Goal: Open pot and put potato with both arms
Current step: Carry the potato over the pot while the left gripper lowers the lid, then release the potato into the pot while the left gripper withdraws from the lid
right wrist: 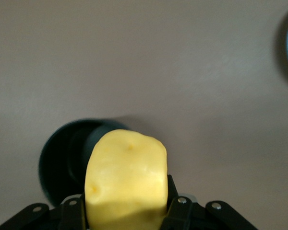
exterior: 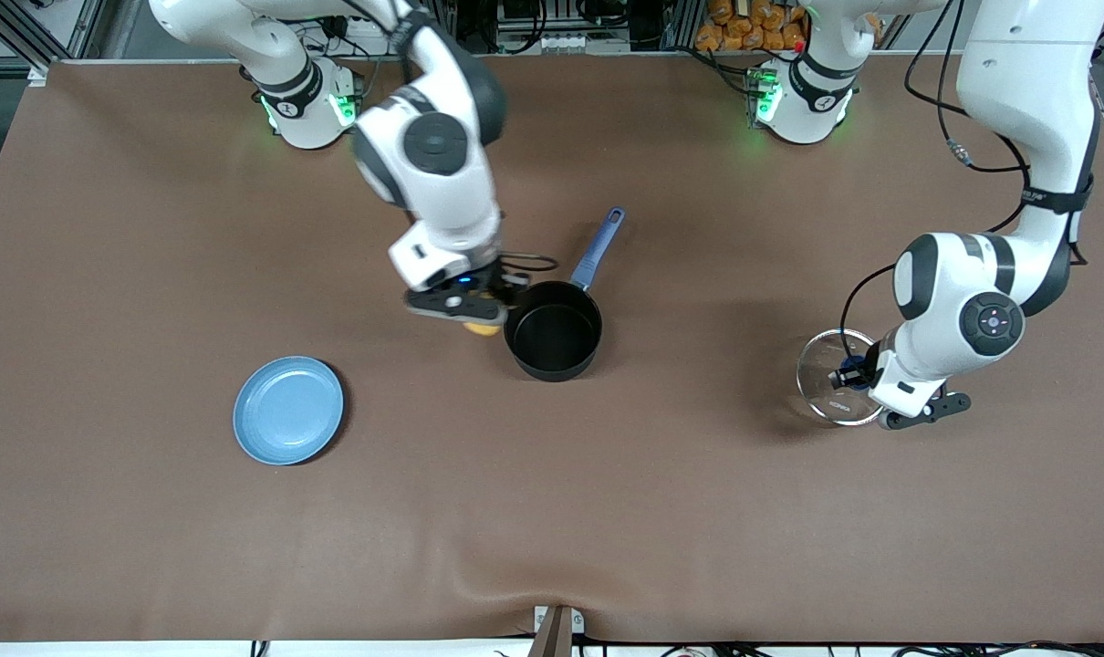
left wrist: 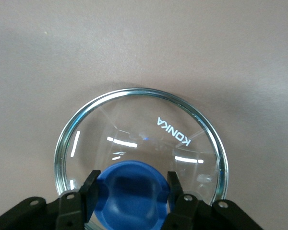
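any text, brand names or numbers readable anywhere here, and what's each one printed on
"KONKA": white letters on the glass lid, clear in the left wrist view; the left end effector holds the lid by its blue knob.
A small white mark on the same lid in the front view: too small to read.
Lettering on the left arm's black band: too small to read.
Nothing else readable.

You've got the black pot [exterior: 553,341] uncovered mid-table, upright, blue handle pointing toward the robots' bases. Its glass lid [exterior: 830,379], blue knob, sits toward the left arm's end. Yellow potato [right wrist: 126,179] hangs just beside the pot's rim.
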{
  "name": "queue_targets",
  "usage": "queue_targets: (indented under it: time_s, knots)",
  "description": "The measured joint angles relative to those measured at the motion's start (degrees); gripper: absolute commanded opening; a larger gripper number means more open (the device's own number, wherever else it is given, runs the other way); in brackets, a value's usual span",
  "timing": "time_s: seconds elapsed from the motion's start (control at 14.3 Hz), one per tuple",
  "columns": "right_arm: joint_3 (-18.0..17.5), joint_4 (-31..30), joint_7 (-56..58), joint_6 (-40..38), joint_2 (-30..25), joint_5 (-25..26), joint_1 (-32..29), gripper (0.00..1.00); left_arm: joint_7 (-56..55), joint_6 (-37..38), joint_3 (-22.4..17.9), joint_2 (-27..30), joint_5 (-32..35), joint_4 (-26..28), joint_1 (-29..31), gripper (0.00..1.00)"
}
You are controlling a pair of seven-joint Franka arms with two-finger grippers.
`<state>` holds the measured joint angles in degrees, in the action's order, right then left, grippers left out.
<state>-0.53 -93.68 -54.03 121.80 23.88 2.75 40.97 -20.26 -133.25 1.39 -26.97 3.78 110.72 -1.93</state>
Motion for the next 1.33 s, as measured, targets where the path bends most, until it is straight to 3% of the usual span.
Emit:
queue_targets:
  time_s: [0.21, 0.28, 0.35, 0.77, 1.33]
  knots:
    - [0.13, 4.82, -2.5, 0.24, 5.82, 0.41, 2.84, 0.29, 0.0, -2.99, 0.16, -1.54, 0.4, 1.37, -0.08, 0.02]
    - [0.14, 5.89, -2.74, 0.36, 7.46, 0.97, 3.12, 0.29, 0.0, -3.29, 0.18, -1.66, 0.44, 1.57, -0.09, 0.46]
    - [0.16, 6.5, -2.85, 1.12, 9.0, 1.59, 3.21, 0.29, 0.0, -3.39, 0.18, -1.65, 0.46, 1.64, -0.09, 0.99]
    - [0.32, 7.31, -3.57, 9.19, 15.76, 2.3, 3.51, 0.29, 0.02, -2.67, 0.27, 0.7, 0.47, 0.09, -0.1, 1.0]
    - [0.45, 7.57, -5.29, 11.87, 19.34, 2.45, 5.28, 0.29, 3.92, 21.62, 0.46, 21.16, 0.48, -8.49, -0.15, 1.0]
